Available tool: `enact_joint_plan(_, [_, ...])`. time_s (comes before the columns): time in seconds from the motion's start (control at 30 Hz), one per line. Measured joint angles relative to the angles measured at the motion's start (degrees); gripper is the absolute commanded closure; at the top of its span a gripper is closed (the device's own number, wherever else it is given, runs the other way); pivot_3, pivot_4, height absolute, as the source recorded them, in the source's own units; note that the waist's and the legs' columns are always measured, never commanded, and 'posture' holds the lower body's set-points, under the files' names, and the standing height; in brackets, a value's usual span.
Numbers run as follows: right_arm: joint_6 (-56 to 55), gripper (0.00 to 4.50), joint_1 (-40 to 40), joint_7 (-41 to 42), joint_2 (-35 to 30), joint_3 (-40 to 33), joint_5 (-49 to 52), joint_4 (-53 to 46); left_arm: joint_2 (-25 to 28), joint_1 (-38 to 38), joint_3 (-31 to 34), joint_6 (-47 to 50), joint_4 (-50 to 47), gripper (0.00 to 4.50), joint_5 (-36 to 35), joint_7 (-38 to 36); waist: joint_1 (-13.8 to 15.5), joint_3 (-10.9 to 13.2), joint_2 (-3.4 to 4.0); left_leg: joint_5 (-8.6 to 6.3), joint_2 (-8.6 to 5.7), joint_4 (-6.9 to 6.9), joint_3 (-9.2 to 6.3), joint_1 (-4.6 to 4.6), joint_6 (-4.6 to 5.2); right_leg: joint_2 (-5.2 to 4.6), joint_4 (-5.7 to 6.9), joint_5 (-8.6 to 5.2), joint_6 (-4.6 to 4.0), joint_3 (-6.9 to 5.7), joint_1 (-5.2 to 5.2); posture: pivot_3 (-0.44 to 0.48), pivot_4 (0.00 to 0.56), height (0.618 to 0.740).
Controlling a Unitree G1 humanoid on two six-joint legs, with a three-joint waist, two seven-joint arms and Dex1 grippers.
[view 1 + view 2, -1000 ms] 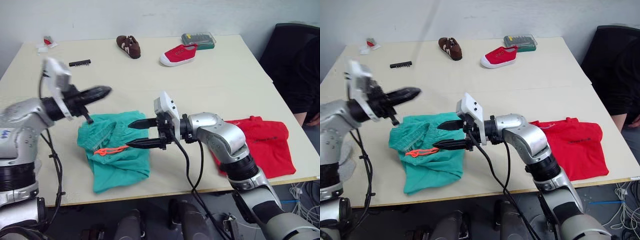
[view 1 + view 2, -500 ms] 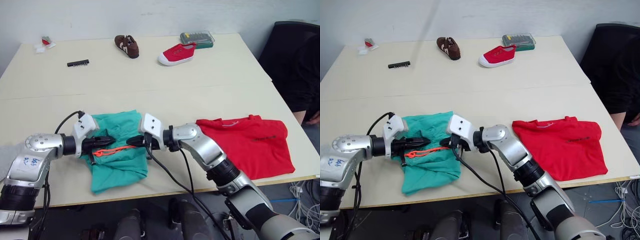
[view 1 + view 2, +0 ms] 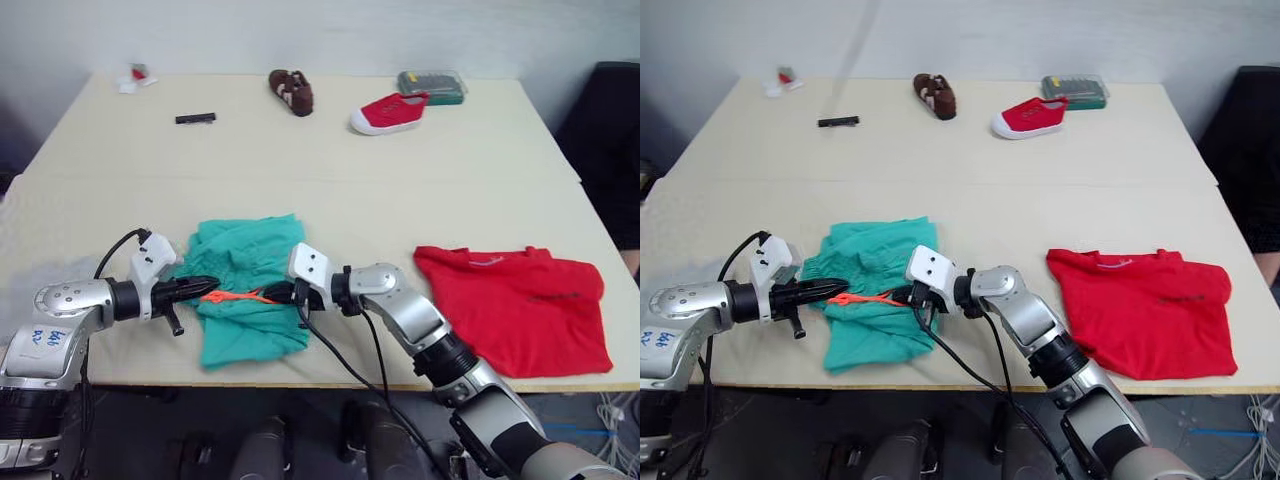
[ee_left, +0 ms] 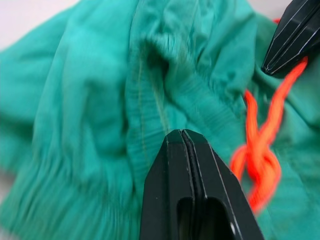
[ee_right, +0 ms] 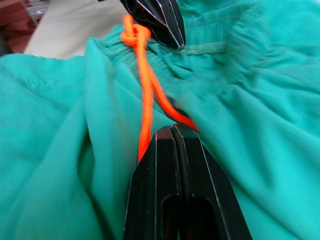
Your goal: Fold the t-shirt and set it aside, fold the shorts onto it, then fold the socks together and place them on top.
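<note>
Looking over your workspace, you see the pale desk [image 3: 330, 190] carrying everything, so start from it. On its near edge, on your right side, the t-shirt [image 3: 520, 305] lies folded flat, its collar towards the far side and its lower edge near the desk edge. To the left of it, well apart, the shorts [image 3: 250, 285] lie crumpled near the front edge, with the gathered waistband bunched in the middle and an orange drawstring [image 3: 232, 296] lying across the cloth, knotted at one end. Your left end effector [image 3: 200, 286] comes in from the left, low over the desk, with its two black fingers pressed together on the waistband of the shorts, beside the knot of the drawstring. Your right end effector [image 3: 278, 293] comes from the right side and meets the same garment; its fingers are also pressed together, with the orange drawstring passing at their tips, but you cannot tell if cloth or cord is really pinched between them. At the far side of the desk stand a red shoe [image 3: 388, 111] with white sole, a brown shoe [image 3: 291, 90], a green box [image 3: 431, 85], and a small black bar [image 3: 195, 118].
</note>
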Motion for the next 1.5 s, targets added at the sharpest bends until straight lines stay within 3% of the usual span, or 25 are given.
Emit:
enact_joint_plan(0.1, [1.1,4.47,0.6,2.1,-2.2,0.0,0.3,-2.4,-0.1,0.2,0.0,-0.8,1.4,4.50,0.5,0.5,1.2,0.0,0.01,-0.08,0.03,0.13,0.13,0.00,0.09,0.32,-0.23,0.07,-0.08,0.83,-0.03,0.000,0.150,0.740])
enact_joint_plan(0.47, [5.1,4.47,3.7,6.3,-10.3,-1.1,1.0,-9.0,0.3,0.9,2.4,-4.1,6.3,4.50,2.0,1.8,1.4,0.0,-0.03,-0.30,0.25,0.15,0.75,0.04,0.10,0.58,-0.15,0.12,-0.11,1.33,-0.24,0.000,0.150,0.740])
enact_joint_plan(0.67, [12.5,4.47,-0.7,5.9,-8.7,-8.4,8.0,-12.5,-1.1,-0.5,11.5,6.7,0.1,4.50,-10.5,2.0,1.2,0.0,-0.05,-0.67,0.59,0.68,0.90,-0.04,0.02,0.80,-0.11,0.16,-0.12,1.40,-0.30,0.000,0.150,0.740])
enact_joint_plan(0.77, [11.8,4.47,-7.1,3.2,-4.4,-9.8,8.1,-7.0,-1.5,-1.6,12.8,12.1,-6.6,4.50,-16.7,2.1,1.1,0.0,-0.05,-0.68,0.59,0.67,1.02,0.06,0.01,0.81,-0.03,0.16,-0.13,1.52,-0.29,0.000,0.150,0.740])
enact_joint_plan(0.83, [9.4,4.47,-10.4,0.5,-1.2,-9.8,6.3,-0.6,-1.8,-1.6,10.6,13.1,-9.3,4.50,-16.9,2.4,1.1,0.0,-0.05,-0.68,0.59,0.65,1.12,0.12,0.01,0.84,0.02,0.16,-0.14,1.60,-0.29,0.000,0.150,0.740])
enact_joint_plan(0.93, [5.1,4.47,-14.3,-3.2,2.5,-8.9,2.8,11.1,-2.7,-1.4,3.2,11.6,-10.1,4.50,-12.8,2.9,1.1,0.0,-0.05,-0.68,0.55,0.66,1.25,0.12,0.05,0.87,0.03,0.18,-0.17,1.76,-0.31,0.000,0.150,0.740])
enact_joint_plan(1.03, [-0.4,4.47,-17.1,-6.3,4.5,-8.2,-1.2,22.6,-5.3,-2.2,-2.7,8.4,-4.9,4.50,-6.0,6.2,1.2,0.0,-0.05,-0.74,0.52,0.70,1.33,0.08,0.20,0.89,0.04,0.19,-0.17,1.92,-0.36,0.000,0.150,0.740])
enact_joint_plan(1.27, [-7.5,4.47,-19.5,-9.9,4.9,-9.3,-5.0,33.1,-7.4,-3.0,-4.5,-0.5,3.1,4.50,0.3,8.6,0.9,0.0,-0.07,-0.80,0.52,0.71,1.52,0.19,0.28,0.86,0.03,0.19,-0.17,2.14,-0.35,0.000,0.150,0.740])
enact_joint_plan(1.37, [-3.4,4.47,-17.5,-7.3,3.5,-12.8,-1.3,27.7,-7.3,1.1,-0.6,-1.8,2.5,4.50,-2.0,6.9,0.1,0.0,-0.06,-0.84,0.59,0.66,1.57,0.26,0.25,0.87,0.03,0.19,-0.17,2.18,-0.33,0.000,0.150,0.740])
enact_joint_plan(1.43, [5.7,4.47,-14.8,-2.5,-0.2,-15.6,4.4,18.3,-7.0,4.0,3.2,0.9,-0.4,4.50,-6.2,5.1,-0.1,0.0,-0.05,-0.89,0.65,0.68,1.57,0.21,0.27,0.87,-0.01,0.19,-0.17,2.18,-0.35,0.000,0.150,0.740])
enact_joint_plan(1.5, [14.5,4.12,-13.9,0.4,-3.5,-16.9,8.5,11.8,-6.4,5.1,6.0,3.5,-3.8,4.12,-10.0,3.6,-0.1,0.0,-0.05,-0.90,0.66,0.71,1.57,0.19,0.28,0.87,-0.05,0.19,-0.17,2.17,-0.35,0.000,0.150,0.740])
